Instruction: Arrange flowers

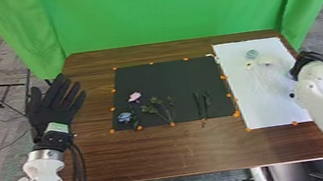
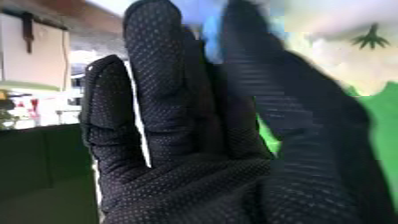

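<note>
Two hands, fingers released: left hand [image 1: 51, 113] at the counter's [image 1: 149, 155] left edge, right hand [image 1: 305, 62] beside the pale flowers [image 1: 266, 60] on the white sheet [image 1: 272, 106]. Next grasp best closes lightly on one stem, sparing the petals.
</note>
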Tool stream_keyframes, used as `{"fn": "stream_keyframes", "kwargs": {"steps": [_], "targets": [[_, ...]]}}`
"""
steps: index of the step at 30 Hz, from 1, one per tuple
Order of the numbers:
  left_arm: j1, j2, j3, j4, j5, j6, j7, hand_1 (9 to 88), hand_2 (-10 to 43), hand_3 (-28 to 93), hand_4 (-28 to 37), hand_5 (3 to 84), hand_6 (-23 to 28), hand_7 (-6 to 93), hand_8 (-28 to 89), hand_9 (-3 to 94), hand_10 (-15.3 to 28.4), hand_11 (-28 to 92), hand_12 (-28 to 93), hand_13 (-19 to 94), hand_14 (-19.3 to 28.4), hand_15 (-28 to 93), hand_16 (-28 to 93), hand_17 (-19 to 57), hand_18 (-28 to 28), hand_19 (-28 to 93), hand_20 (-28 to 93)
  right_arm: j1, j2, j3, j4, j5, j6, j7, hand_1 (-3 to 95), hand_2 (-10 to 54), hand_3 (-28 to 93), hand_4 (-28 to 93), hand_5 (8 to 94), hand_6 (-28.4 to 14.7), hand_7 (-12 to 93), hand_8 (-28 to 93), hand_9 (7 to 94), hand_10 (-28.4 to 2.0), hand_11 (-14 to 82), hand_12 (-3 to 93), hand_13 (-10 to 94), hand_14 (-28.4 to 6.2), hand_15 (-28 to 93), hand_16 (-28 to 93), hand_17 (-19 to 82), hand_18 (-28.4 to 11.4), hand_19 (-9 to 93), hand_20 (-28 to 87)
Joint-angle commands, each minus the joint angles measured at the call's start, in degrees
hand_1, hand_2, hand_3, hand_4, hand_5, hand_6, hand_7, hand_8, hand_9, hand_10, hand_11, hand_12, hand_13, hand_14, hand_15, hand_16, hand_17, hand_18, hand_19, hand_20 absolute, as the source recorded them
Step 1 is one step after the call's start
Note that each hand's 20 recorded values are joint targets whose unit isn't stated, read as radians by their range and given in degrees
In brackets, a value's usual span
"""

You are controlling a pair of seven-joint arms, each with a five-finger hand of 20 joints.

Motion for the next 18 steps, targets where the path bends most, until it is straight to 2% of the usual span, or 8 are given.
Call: {"fn": "stream_keyframes", "kwargs": {"steps": [1, 2, 5, 10, 13, 15, 17, 18], "targets": [[0.03, -0.45, 0.12, -0.27, 0.42, -0.3, -0.41, 22.3, 17.4, 70, -28.3, 38.9, 6.5, 12.3, -8, 30.8, 12.5, 18, 11, 23, 13.6, 33, -7, -5.2, 13.6, 35, 10, -3.7, -1.06, -2.01, 0.13, -1.35, 0.15, -3.27, 63.0, -4.4, 70, -28, 63.5, -0.9, 21, -5, 72.0, -9.4, 9.4, 24.4, 71, -4.8, 44, 36, 39, -18.3, 81, 29], [-0.19, -0.57, 0.17, -0.17, 0.54, -0.29, -0.58, 22.3, 17.4, 70, -28.3, 38.9, 6.6, 12.3, -8, 30.8, 12.5, 18, 11, 23, 13.6, 33, -7, -5.2, 13.6, 35, 10, -4.29, -1.04, -1.86, -0.23, -2.05, 0.58, -3.59, 63.7, -4.6, 69, -28, 64.9, -1.1, 24, -3, 76.3, -8.5, 6.8, 30.3, 71, -4.5, 44, 37, 39, -18.1, 80, 30], [-0.19, -0.6, 0.18, -0.22, 0.55, -0.41, -0.61, 22.5, 17.4, 69, -28.3, 38.9, 6.6, 12.3, -8, 30.8, 12.5, 18, 11, 23, 13.6, 33, -7, -5.3, 13.6, 35, 10, -5.53, -1.0, -1.83, -1.1, -2.84, 2.74, -4.21, 63.5, -5.3, 69, -28, 69.4, -0.3, 30, 0, 83.1, -9.1, 11.6, 40.6, 72, -5.2, 45, 38, 39, -18.4, 79, 32], [-0.11, -0.63, 0.2, -0.18, 0.38, -0.31, -0.44, 22.5, 17.4, 69, -28.3, 38.9, 6.7, 12.3, -8, 30.8, 12.6, 18, 10, 23, 13.5, 33, -7, -5.5, 13.7, 35, 10, -7.79, -0.24, -2.29, -3.59, -5.03, 8.56, -4.35, 63.4, -5.6, 69, -28, 71.2, -0.6, 33, 2, 84.5, -9.7, 12.6, 43.1, 73, -6.0, 46, 38, 39, -18.8, 79, 33], [0.25, -0.56, 0.11, -0.46, 0.12, -0.06, -0.32, 22.5, 17.3, 69, -28.3, 38.9, 6.7, 12.4, -8, 30.8, 12.7, 18, 11, 23, 13.5, 33, -7, -5.5, 13.8, 35, 10, -8.61, 0.03, -2.75, -5.56, -6.62, 12.1, -2.75, 63.0, -6.1, 70, -28, 71.6, -0.8, 33, 2, 84.9, -9.8, 12.5, 43.4, 73, -5.9, 46, 39, 39, -19.0, 79, 34], [0.3, -0.45, 0.28, -0.62, -0.44, 0.51, 0.0, 22.5, 17.3, 69, -28.3, 38.8, 6.7, 12.4, -8, 30.8, 12.6, 18, 11, 23, 13.5, 33, -7, -5.6, 13.8, 36, 10, -8.79, -0.03, -2.56, -7.21, -7.14, 10.89, -1.24, 61.9, -7.0, 74, -28, 70.9, -1.6, 33, 2, 84.3, -9.7, 11.9, 42.3, 73, -5.2, 45, 39, 39, -19.4, 79, 34], [0.1, -0.38, 0.58, -0.87, -1.08, 1.99, 0.52, 22.5, 17.3, 69, -28.3, 38.9, 6.8, 12.5, -8, 30.8, 12.7, 18, 11, 23, 13.5, 33, -7, -5.6, 13.8, 36, 10, -8.97, 0.14, -1.93, -9.41, -5.1, 7.04, 0.2, 60.2, -9.2, 76, -28, 65.4, -3.3, 31, 1, 79.5, -9.8, 11.3, 39.1, 71, -4.2, 45, 39, 39, -19.4, 80, 33], [0.28, -0.39, 0.48, -0.94, -1.04, 2.1, 0.69, 22.6, 17.2, 70, -28.3, 38.9, 6.9, 12.6, -8, 30.8, 12.7, 18, 11, 23, 13.6, 33, -7, -5.6, 13.8, 36, 10, -8.94, 0.16, -1.71, -10.27, -4.91, 5.04, 0.51, 59.9, -9.4, 77, -28, 63.9, -3.6, 31, 0, 78.1, -10.0, 11.2, 38.4, 70, -4.1, 46, 39, 39, -19.3, 80, 33]]}}
